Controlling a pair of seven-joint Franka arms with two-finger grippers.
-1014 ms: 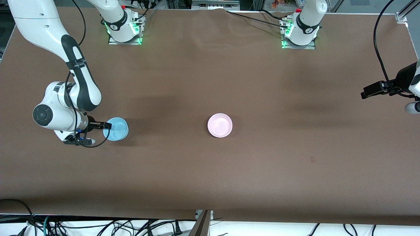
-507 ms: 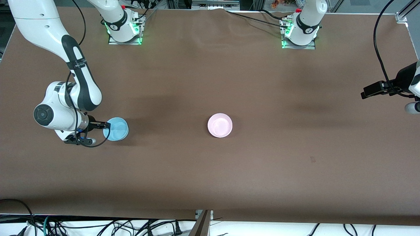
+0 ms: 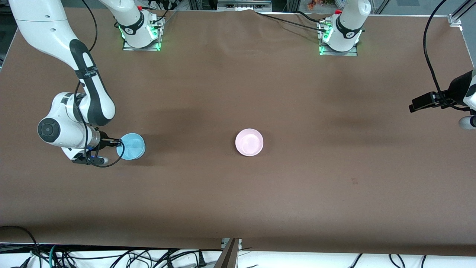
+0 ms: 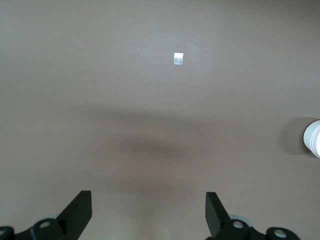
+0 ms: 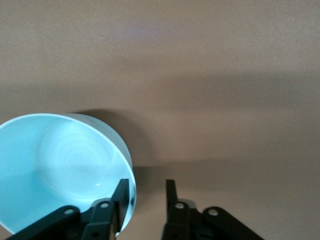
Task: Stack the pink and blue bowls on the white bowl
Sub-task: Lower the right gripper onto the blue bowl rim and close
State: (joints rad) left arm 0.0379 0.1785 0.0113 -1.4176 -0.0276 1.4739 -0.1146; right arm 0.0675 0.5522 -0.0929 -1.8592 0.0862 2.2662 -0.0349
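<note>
At the right arm's end, the right gripper (image 3: 118,142) straddled the blue bowl's (image 3: 131,146) rim, jaws apart; the left gripper (image 4: 148,212) waited spread.

Front view: even overhead light, moderately bright, no hard glare on the brown surface (image 3: 305,193). Soft wide shadow bands cross the middle of it; darker strip along the edge nearest the front camera. Green LEDs glow at both arm bases. Blue bowl (image 3: 131,146) and pink bowl (image 3: 249,142) cast short soft shadows; pink one shows a faint sheen inside. Focus sharp, slight wide-angle bend at the corners.

Left wrist view: dimmer, flat; blurry shadow smear mid-frame; small patch (image 4: 178,58) reflects bright.

Right wrist view: warmer tone, bowl interior glossy w/ ring highlights, dark shadow beside its rim.
</note>
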